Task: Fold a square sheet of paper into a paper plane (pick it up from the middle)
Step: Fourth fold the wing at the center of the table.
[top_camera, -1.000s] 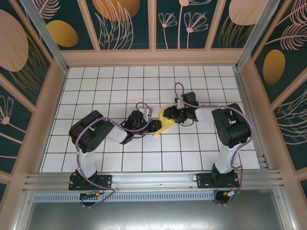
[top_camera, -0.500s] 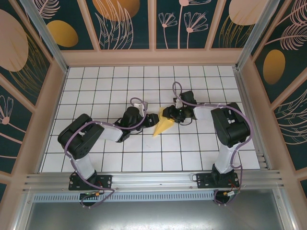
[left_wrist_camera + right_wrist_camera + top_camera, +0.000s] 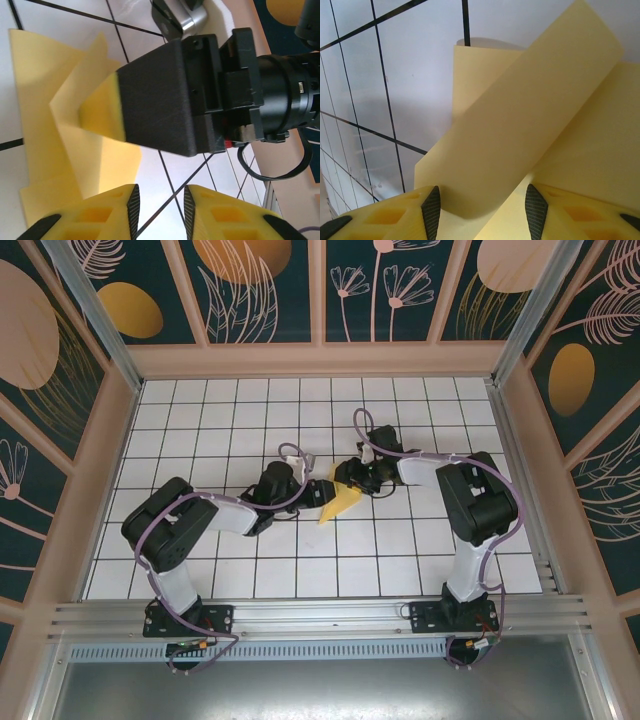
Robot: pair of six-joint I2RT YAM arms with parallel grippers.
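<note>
- Top external view: the sheet of paper [image 3: 340, 504], folded to a narrow wedge, lies near the middle of the tiled table [image 3: 200, 420]; its 12 o'clock end is hidden under the right gripper [image 3: 352, 477]; the creases are too small to read.
- Left wrist view has the paper's 6 o'clock end hidden behind a finger; the left gripper [image 3: 160, 207] has its jaws slightly parted over bare tile, holding nothing.
- Right wrist view: the right gripper's jaws stand wide; a paper flap runs between them, unpinched.
- Both arms stretch low, meeting from 9 and 3 o'clock.
- Since a second ago the left elbow has shifted toward 8 o'clock; the paper looks much the same.
</note>
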